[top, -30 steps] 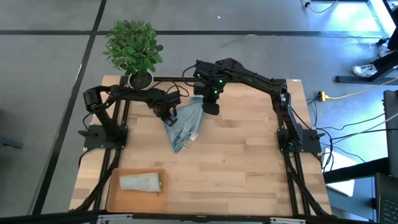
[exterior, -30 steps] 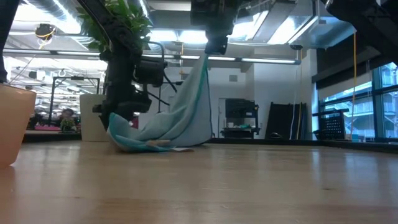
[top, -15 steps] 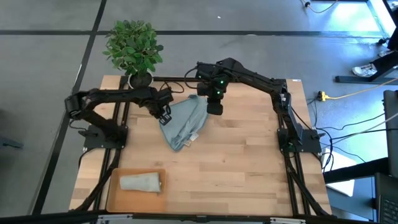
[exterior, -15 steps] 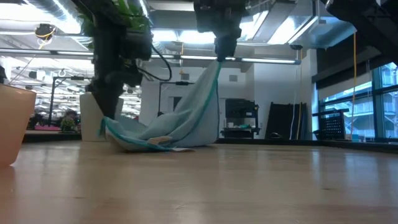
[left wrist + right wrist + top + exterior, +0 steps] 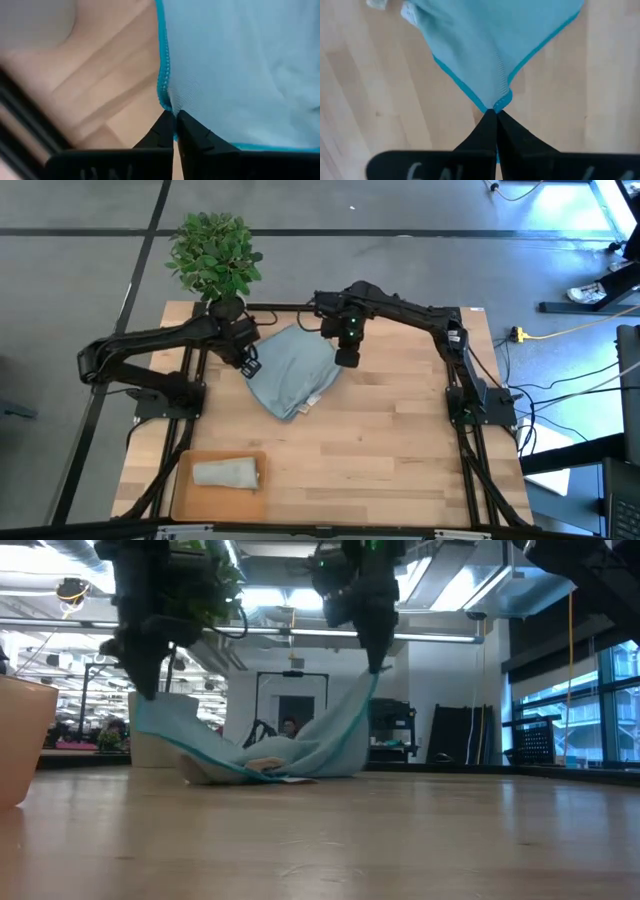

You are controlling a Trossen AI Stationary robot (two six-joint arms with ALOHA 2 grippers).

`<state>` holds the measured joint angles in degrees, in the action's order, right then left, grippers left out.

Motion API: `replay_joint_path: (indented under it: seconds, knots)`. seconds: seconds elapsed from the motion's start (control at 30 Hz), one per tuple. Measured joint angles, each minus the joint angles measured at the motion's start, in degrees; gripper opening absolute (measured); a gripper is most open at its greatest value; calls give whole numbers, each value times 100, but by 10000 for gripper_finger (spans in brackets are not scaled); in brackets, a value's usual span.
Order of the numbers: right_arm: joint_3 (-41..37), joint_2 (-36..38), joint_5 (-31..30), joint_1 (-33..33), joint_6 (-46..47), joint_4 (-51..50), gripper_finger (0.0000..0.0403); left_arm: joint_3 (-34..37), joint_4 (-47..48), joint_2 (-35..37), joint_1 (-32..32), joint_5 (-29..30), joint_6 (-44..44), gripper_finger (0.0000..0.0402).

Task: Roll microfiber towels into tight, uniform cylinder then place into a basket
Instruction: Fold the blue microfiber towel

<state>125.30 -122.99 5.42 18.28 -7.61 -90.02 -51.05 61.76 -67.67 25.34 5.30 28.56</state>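
Both claws, left claw and right claw, clamped blue-teal towel corners, spreading it; next, lay flat on worktop.

The overhead camera looks down at a slant on the pale wooden slatted table, the low camera sits at tabletop level facing across it toward twelve o'clock, and each wrist camera looks close past its own fingers at the light blue teal-edged microfiber cloth, which all four views share.
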Motion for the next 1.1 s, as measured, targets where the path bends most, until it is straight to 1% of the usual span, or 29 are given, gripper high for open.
replay_joint_path:
  seconds: [0.13,0.27,0.47,0.57,0.73,1.0,1.03,1.1]
  knots:
    - [-532,-4,-81,8,69,-9,0,-2,357,-30,-59,0,137,0]
    - [-1003,-4,-754,11,412,-5,0,-2,362,-162,-140,-3,228,0]
    - [-1482,-6,-1149,9,735,54,1,-2,363,-426,-291,-4,270,0]
    - [-1589,-6,-1140,7,869,51,10,-2,362,-517,-360,-7,275,0]
    - [-1684,-6,-1101,9,882,195,42,-2,325,-525,-420,-9,290,0]
    - [-1685,-12,-1082,9,892,368,116,-2,321,-523,-417,-7,290,0]
    - [-1684,-12,-989,9,891,473,124,-2,321,-523,-417,-7,290,0]
    - [-1640,-12,-490,9,826,636,138,-2,321,-523,-417,-7,290,0]
